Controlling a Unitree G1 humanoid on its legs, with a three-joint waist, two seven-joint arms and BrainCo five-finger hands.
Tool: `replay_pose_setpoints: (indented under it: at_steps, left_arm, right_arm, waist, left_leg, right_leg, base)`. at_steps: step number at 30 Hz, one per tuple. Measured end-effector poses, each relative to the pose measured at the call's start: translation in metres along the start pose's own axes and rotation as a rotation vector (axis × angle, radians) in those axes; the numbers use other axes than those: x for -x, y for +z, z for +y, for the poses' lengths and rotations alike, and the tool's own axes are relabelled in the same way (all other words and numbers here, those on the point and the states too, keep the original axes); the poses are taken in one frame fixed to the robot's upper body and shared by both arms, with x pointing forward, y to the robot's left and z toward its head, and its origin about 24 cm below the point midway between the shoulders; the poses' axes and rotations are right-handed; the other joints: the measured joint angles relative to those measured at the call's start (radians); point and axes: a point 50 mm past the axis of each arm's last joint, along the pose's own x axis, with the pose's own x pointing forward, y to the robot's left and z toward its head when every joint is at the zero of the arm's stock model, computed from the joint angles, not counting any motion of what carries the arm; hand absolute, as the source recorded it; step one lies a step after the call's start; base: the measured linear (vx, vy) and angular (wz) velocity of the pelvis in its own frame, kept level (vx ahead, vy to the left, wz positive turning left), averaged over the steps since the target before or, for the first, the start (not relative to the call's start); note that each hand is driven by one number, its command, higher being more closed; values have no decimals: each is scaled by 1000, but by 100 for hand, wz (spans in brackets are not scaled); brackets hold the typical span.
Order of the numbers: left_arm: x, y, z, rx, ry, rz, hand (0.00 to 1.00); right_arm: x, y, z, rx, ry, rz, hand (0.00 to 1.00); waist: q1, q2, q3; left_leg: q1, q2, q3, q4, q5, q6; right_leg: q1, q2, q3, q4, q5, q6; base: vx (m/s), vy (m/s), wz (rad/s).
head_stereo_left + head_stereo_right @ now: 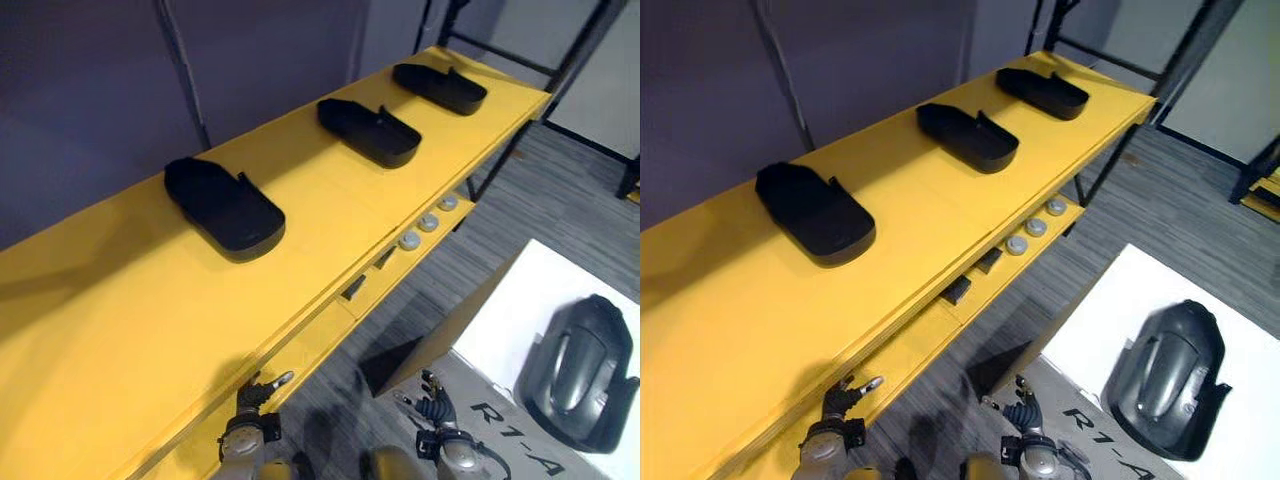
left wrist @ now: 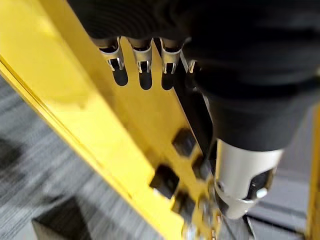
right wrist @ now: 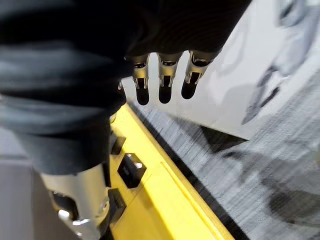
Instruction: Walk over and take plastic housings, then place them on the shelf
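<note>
Black plastic housings [image 1: 224, 206], yellow shelf [image 1: 110, 330], grey streaked carpet [image 1: 530, 190], dark grey shell [image 1: 580, 372], white table [image 1: 500, 320].

Grey striped carpet floor [image 1: 520, 180] below. Dark partition wall [image 1: 90, 90] at back. Black metal frame [image 1: 580, 50] far right. Three round grey caps [image 1: 428, 223] in a row, small black blocks [image 1: 353, 290] near them. White-topped box [image 1: 510, 320] at right.

Black housings [image 1: 224, 207] stand well apart on the yellow shelf [image 1: 110, 330]; bare room lies open between them and at its near end.
</note>
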Motion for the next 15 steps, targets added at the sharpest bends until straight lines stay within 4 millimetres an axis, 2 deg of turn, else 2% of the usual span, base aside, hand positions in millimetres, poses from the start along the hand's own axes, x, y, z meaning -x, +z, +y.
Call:
replay_pose_setpoints:
  at_steps: [1,2,3,5,7,8,9,10,11,12,13,15]
  left_arm:
    - [0,-5,3,-2,9,20,0]
    - [-1,-11,9,-19,22,47,0]
    - [-1,-19,11,-37,21,86,0]
    - [2,-28,14,-45,24,118,0]
    - [4,-32,19,-55,33,129,0]
    - [5,-33,21,-58,36,132,0]
    - [4,-34,25,-64,46,138,0]
    - [4,-35,28,-67,54,146,0]
    - [4,-36,28,-70,54,151,0]
    - [4,-36,28,-71,51,151,0]
    - [4,-38,27,-69,49,156,0]
    - [3,-37,22,-70,34,156,0]
  right_arm:
    - [-3,-3,0,9,4,23,0]
    - [-8,-5,1,19,8,46,0]
    - [-13,-5,-3,41,1,66,0]
    - [-11,-14,-10,60,-13,104,0]
    - [-11,-16,-13,68,-22,112,0]
    - [-12,-16,-13,74,-20,112,0]
    - [-14,-12,-11,79,-16,100,0]
    - [-16,-8,-11,89,-14,88,0]
    - [-17,-6,-11,89,-14,82,0]
    - [-18,-4,-12,94,-17,77,0]
    - [-17,-6,-15,105,-19,82,0]
    - [-16,-8,-19,116,-27,89,0]
  waist:
    - [6,-3,-13]
    - [12,-13,-21]
    - [-2,2,-20]
    - [2,4,-26]
    - [1,10,-33]
    - [5,13,-33]
    - [10,18,-30]
    - [16,13,-32]
    - [21,12,-33]
    - [16,33,-28]
    - [18,49,-32]
    - [7,61,-26]
  left_leg:
    - [-3,3,33,-24,17,-7]
    - [-14,-1,60,-38,36,-15]
    - [-27,10,28,-46,61,-13]
    - [0,30,13,-72,72,-27]
    - [36,65,57,-107,87,-51]
    - [52,87,82,-116,94,-60]
    - [72,106,115,-117,96,-62]
    - [94,106,171,-106,96,-63]
    - [108,108,196,-99,95,-65]
    - [134,121,207,-97,98,-72]
    - [154,126,209,-105,98,-76]
    - [179,133,210,-112,99,-83]
  right_leg:
    - [28,-11,-38,-113,-1,-1]
    - [47,-14,-72,-249,8,-26]
    - [55,14,-53,-316,53,-55]
    - [84,44,-10,-379,98,-57]
    - [86,72,-26,-414,150,-45]
    - [83,83,-69,-426,172,-48]
    - [67,70,-207,-418,161,-59]
    - [57,16,-407,-414,153,-96]
    - [53,1,-460,-398,166,-123]
    - [53,11,-503,-381,177,-134]
    - [64,25,-504,-387,179,-140]
    - [81,48,-468,-405,185,-155]
  base:
    - [21,-49,-102]
    - [15,-155,-117]
    - [10,-187,-97]
    - [43,-190,-88]
    - [35,-134,-101]
    - [-33,-219,-125]
    - [-69,-265,-162]
    - [-76,-246,-151]
    - [-36,-159,-139]
    - [25,-169,-125]
    - [49,-180,-107]
    - [39,-124,-65]
